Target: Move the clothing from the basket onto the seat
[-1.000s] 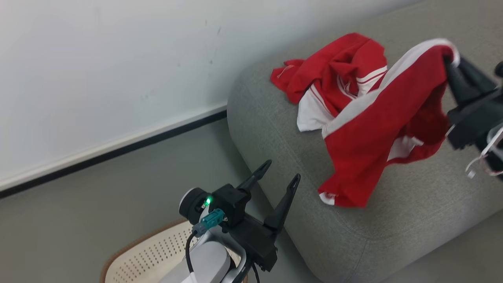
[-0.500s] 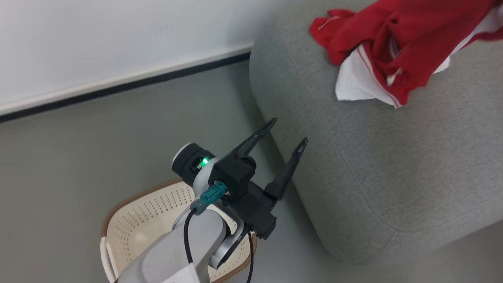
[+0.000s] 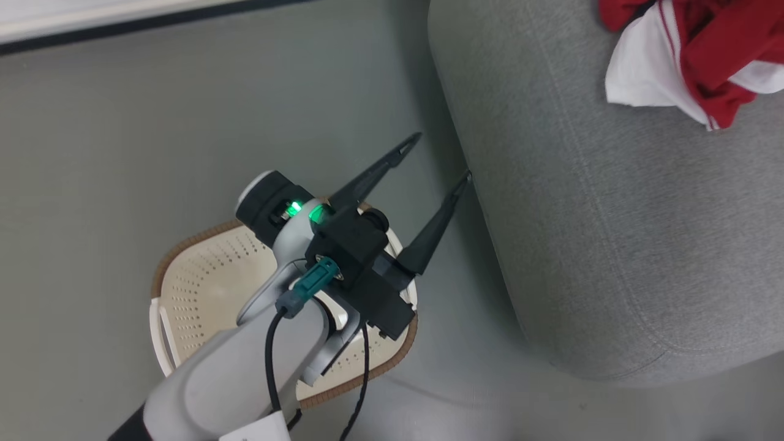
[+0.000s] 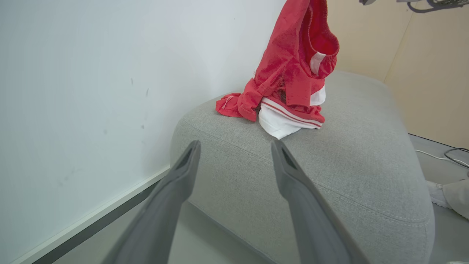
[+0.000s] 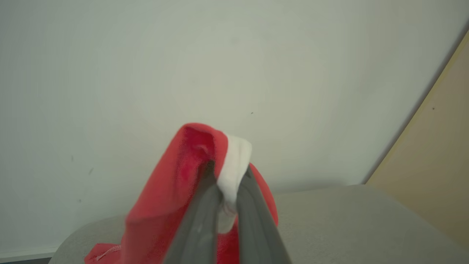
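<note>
right wrist view: my right end effector (image 5: 228, 172) pinches the clothing (image 5: 165, 205) by its white band, letting it drape to the seat (image 5: 348, 220) below; my left end effector (image 3: 441, 155) hangs wide, empty, over the basket (image 3: 202, 288).

Head downward; wrists toward shared seat (image 4: 348, 172)

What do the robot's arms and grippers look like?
The left gripper has two long, dark, tapering fingers on a black blocky housing with green lights. A teal connector feeds a black cable running along the pale grey forearm. The right gripper has matching dark grey fingers.
</note>
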{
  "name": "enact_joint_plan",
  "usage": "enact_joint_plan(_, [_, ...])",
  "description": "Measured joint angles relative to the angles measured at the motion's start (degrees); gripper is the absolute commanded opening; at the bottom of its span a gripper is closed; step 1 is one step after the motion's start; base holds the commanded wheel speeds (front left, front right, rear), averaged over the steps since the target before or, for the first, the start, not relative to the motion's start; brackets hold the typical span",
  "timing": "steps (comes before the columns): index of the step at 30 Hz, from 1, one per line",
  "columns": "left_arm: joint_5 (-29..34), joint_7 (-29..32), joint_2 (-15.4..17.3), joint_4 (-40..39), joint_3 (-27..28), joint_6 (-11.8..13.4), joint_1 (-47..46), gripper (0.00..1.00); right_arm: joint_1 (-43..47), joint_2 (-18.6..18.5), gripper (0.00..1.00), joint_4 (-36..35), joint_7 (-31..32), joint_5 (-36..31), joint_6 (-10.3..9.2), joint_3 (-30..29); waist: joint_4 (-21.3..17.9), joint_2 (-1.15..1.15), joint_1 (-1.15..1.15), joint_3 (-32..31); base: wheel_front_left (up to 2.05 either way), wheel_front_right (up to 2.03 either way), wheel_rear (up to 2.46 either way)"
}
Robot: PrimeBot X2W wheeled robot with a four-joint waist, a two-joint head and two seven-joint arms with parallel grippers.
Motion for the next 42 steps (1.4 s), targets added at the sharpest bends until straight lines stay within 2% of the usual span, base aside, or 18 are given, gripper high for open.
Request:
enact_joint_plan(9, [0.90,0.68,2.13,-0.52,0.56,0.18,-2.04,1.00,3.18,4.86,0.00,6.69,-1.77,0.38,-0.29,1.29,-0.32,0.00,-0.01,6.77,0.00,0.00,0.00])
enact_joint_plan(14, [0.98,0.68,2.12,-0.32,0.54,-0.30,-2.19,1.00,3.70,5.69,0.00,9.10,-2.74,0.45,0.66,1.41,-1.72,-0.01,-0.01,7.74,0.00,0.00,0.00])
enact_joint_plan(17, [0.75,0.66,2.04,-0.12,0.71,-0.34,-2.26,1.00,3.72,5.93,0.45,10.21,-3.18,0.45,1.16,1.57,-2.30,-0.01,-0.02,7.52,0.00,0.00,0.00])
enact_joint_plan(18, [0.46,0.58,1.94,-0.01,0.88,-0.34,-2.26,1.00,3.74,6.21,0.87,10.61,-3.22,0.44,1.42,1.64,-2.42,-0.01,-0.02,7.34,0.00,0.00,0.00])
enact_joint_plan(19, [0.44,0.55,1.91,0.21,1.05,-0.33,-2.26,1.00,3.78,6.61,1.00,10.92,-3.26,0.44,1.65,1.68,-2.52,-0.01,-0.02,7.12,0.00,0.00,0.00])
enact_joint_plan(29, [-0.64,-1.16,0.96,3.34,3.18,0.73,-1.86,1.00,7.06,8.55,1.00,11.82,-4.24,-0.58,3.22,2.83,-3.23,-0.01,-0.02,3.87,0.00,0.00,0.00])
enact_joint_plan(35, [-1.47,-2.53,0.29,6.06,5.41,1.58,-0.42,1.00,11.82,10.16,1.00,11.37,-4.25,-1.19,3.11,3.09,-3.18,-0.01,-0.02,0.60,0.00,0.00,0.00])
enact_joint_plan(42, [-3.81,-3.85,-0.22,8.71,7.70,2.21,3.27,1.00,17.85,10.71,1.00,6.92,-4.26,-2.05,2.14,2.53,-2.38,-0.02,-0.03,-4.09,0.00,0.00,0.00])
